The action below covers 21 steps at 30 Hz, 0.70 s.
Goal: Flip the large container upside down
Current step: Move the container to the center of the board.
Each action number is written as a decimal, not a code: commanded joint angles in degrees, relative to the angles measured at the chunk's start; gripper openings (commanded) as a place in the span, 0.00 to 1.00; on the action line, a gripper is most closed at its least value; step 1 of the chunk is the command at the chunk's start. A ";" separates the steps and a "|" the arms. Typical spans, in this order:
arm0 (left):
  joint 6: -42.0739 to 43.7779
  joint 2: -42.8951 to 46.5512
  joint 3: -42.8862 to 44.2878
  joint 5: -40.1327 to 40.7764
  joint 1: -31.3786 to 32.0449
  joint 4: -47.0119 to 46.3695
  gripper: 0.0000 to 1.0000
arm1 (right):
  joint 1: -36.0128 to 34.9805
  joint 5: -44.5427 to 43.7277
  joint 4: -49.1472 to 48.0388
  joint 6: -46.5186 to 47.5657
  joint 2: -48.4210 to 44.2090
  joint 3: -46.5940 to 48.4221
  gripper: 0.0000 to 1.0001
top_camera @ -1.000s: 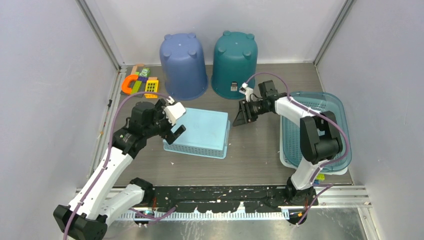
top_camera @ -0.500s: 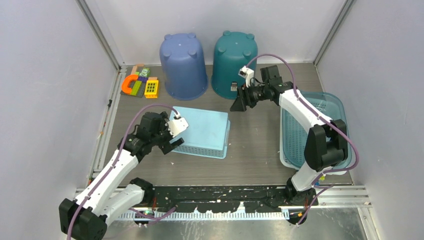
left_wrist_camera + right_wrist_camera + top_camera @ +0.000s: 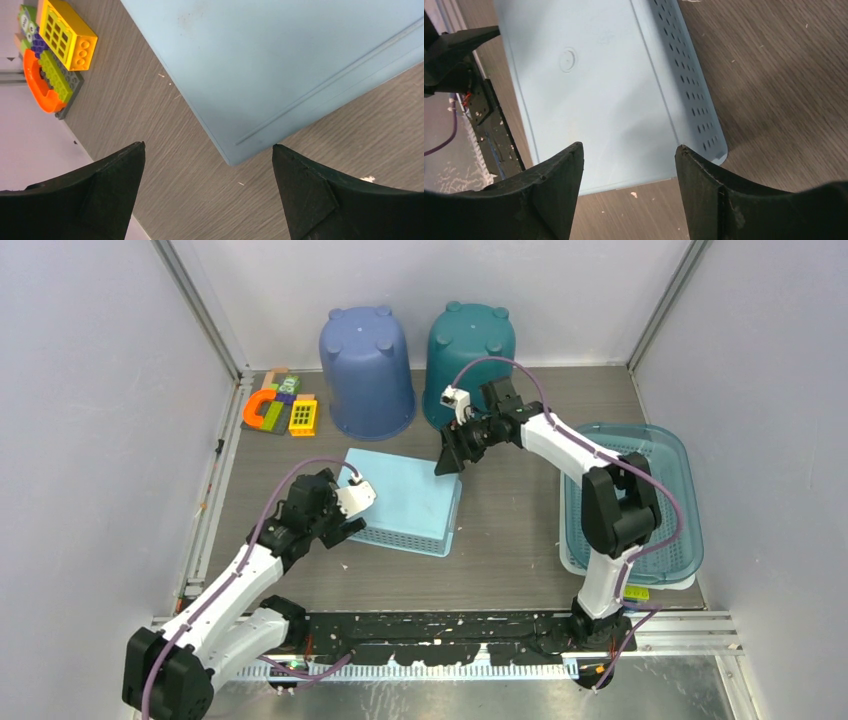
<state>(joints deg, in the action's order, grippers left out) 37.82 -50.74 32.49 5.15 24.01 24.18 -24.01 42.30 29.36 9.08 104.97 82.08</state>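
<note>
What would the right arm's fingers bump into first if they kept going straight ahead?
Probably the light blue basket, on its upturned flat bottom near one end; depth is hard to judge.

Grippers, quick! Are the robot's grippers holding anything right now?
Left gripper: open, holding nothing.
Right gripper: open, holding nothing.

basket (image 3: 405, 490) centre | 2 buckets (image 3: 367, 375) behind | blocks (image 3: 280, 405) back-left | tub (image 3: 655, 432) right
</note>
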 commanded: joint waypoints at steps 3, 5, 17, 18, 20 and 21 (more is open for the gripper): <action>0.86 -1.44 -2.60 3.70 0.25 -11.89 1.00 | 0.07 -1.33 -2.45 -0.20 4.18 4.65 0.72; 0.85 -2.14 -3.32 4.57 0.25 -13.99 1.00 | 0.12 -1.31 -2.28 -0.16 5.13 4.94 0.72; -1.78 -7.76 -2.29 9.55 0.25 -20.17 1.00 | -3.41 7.19 10.82 10.62 3.64 0.76 0.71; -1.91 -8.08 -2.12 10.06 0.25 -20.37 1.00 | -3.88 8.26 12.27 11.78 3.35 0.59 0.71; -2.12 -8.67 -1.69 11.31 0.25 -20.41 1.00 | -4.82 9.69 15.25 14.14 2.97 0.10 0.71; -2.15 -8.79 -1.59 11.93 0.25 -20.22 1.00 | -5.29 10.33 16.27 14.85 2.78 -0.36 0.71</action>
<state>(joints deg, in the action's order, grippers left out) 37.45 -58.92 28.91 15.03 24.03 8.84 -26.98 46.48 38.09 17.98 110.96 82.94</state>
